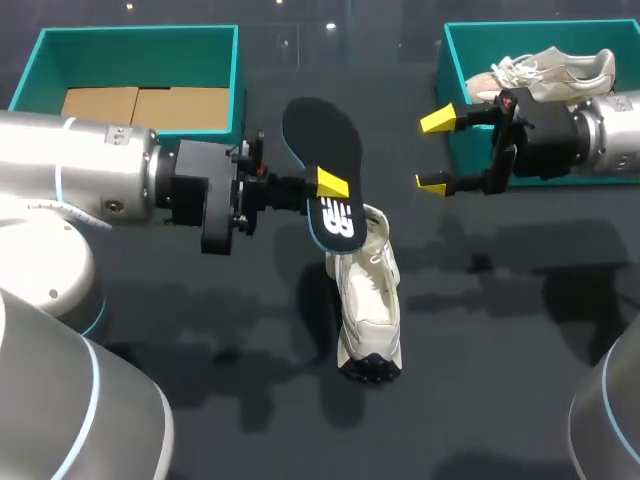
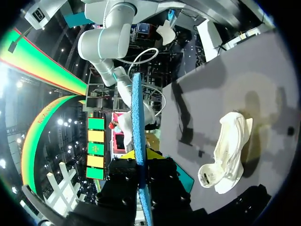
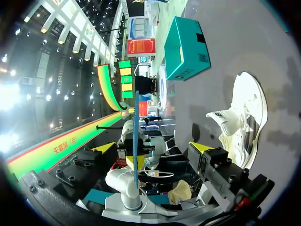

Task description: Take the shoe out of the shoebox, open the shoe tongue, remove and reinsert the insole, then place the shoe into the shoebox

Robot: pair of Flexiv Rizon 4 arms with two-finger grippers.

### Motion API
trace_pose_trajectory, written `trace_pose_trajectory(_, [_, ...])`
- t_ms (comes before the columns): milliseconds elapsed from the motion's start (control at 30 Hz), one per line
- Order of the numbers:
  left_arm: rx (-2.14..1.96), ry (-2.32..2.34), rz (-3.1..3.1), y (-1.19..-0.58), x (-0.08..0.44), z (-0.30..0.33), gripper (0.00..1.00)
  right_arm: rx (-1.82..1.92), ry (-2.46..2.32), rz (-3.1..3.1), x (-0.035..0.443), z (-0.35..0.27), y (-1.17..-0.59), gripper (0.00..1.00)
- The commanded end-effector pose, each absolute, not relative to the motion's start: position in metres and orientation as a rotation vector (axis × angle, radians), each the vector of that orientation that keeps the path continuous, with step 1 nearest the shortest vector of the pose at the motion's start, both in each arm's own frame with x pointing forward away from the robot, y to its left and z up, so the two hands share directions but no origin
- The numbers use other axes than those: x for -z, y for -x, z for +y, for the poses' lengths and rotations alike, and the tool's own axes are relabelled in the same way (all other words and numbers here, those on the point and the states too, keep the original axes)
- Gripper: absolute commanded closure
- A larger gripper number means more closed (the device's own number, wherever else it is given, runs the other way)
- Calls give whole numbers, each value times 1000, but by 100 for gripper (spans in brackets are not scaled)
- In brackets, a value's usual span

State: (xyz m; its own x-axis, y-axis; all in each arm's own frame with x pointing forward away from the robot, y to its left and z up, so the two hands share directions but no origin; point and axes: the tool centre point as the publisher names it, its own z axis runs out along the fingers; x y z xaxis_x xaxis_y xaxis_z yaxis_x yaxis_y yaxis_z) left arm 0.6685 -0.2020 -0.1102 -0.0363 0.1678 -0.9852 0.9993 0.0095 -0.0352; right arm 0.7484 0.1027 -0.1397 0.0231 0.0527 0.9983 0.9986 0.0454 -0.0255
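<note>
My left end effector [image 1: 322, 190] was clamped on the black insole [image 1: 322, 150], holding it above the 12 o'clock end of the white shoe [image 1: 368, 300], which lay mid-worktop [image 1: 500, 330]. My right end effector [image 1: 436, 152] hung with fingers spread at the shoe's 1 o'clock, just beside the teal shoebox [image 1: 450, 60], which held a second shoe [image 1: 555, 70].

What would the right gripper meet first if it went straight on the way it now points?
Probably the insole held by the left gripper; the open right gripper faces it, though depth is unclear.
</note>
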Motion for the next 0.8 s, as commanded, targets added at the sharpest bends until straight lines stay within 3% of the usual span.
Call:
trace_pose_trajectory(33, [1029,-1295,1294,-667,128,-219,100,1133,1226,-1250,140,103,-748,0])
trace_pose_trajectory(800, [1060,-1175,1262,-700,138,-242,100,1210,1119,-1398,145,132,-754,0])
